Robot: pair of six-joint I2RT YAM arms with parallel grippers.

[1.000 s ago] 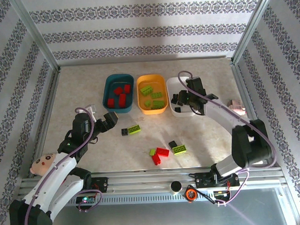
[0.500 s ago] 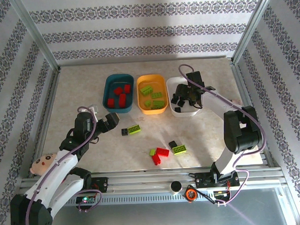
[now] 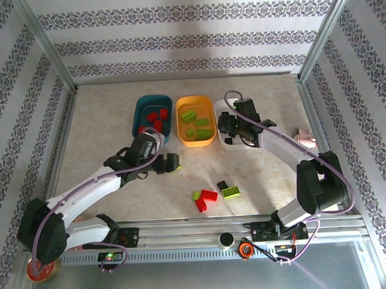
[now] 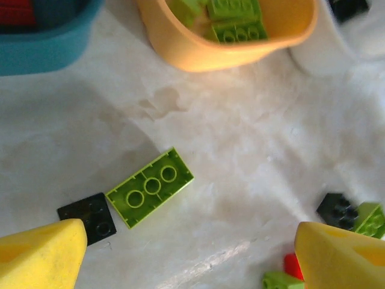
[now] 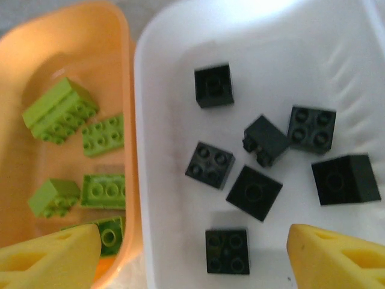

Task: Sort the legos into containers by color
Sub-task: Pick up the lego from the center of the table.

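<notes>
My left gripper hangs open above the table, its yellow fingers wide apart. Ahead of them a lime brick lies upside down, touching a black brick. My right gripper is open over the white tray, which holds several black bricks; one black brick lies between the fingers. The orange-yellow tray holds lime bricks, and the teal tray holds red ones. A loose cluster sits near the front: two red bricks, two lime bricks and a black brick.
A round red tin sits at the bottom left beyond the rail. A pink object lies by the right wall. Metal frame posts and patterned walls close in the table on three sides.
My left arm has swung right and forward, and its gripper now hangs over the lime and black bricks. The right gripper shifted slightly left over the white tray.
</notes>
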